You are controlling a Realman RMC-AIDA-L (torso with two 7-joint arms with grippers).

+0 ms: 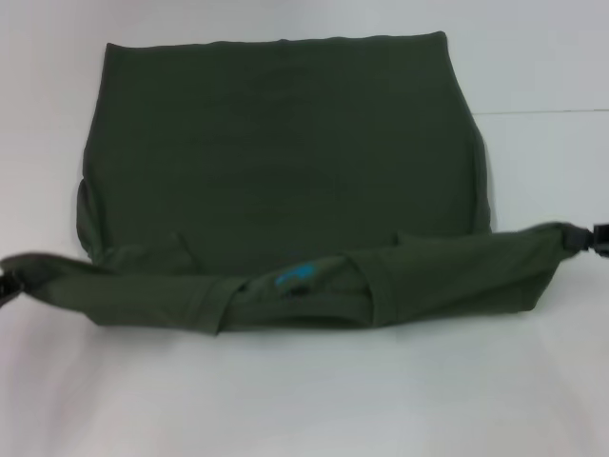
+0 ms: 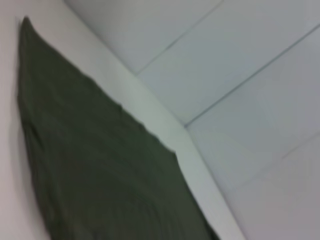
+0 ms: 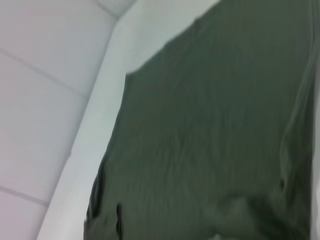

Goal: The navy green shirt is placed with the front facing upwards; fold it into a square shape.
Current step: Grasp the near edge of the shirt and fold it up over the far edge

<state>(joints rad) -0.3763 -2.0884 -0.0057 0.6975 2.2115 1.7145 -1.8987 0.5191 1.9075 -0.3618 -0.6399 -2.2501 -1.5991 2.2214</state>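
The navy green shirt [image 1: 285,162] lies spread on the white table [image 1: 304,390], plain side up, with no lettering showing. Its near edge is a folded band [image 1: 314,286] stretched from side to side and drawn to a point at each end. A small blue tag [image 1: 295,276] shows on the band. My left gripper [image 1: 8,284] holds the band's left end at the picture's edge. My right gripper [image 1: 592,238] holds the right end, slightly higher. The shirt also shows in the left wrist view [image 2: 100,175] and in the right wrist view [image 3: 210,140]. Neither wrist view shows fingers.
The table's far edge [image 2: 165,120] runs just past the shirt, with a pale panelled wall [image 2: 250,75] beyond it. The same edge [image 3: 95,130] and wall [image 3: 40,100] show in the right wrist view. Bare white table lies in front of the band.
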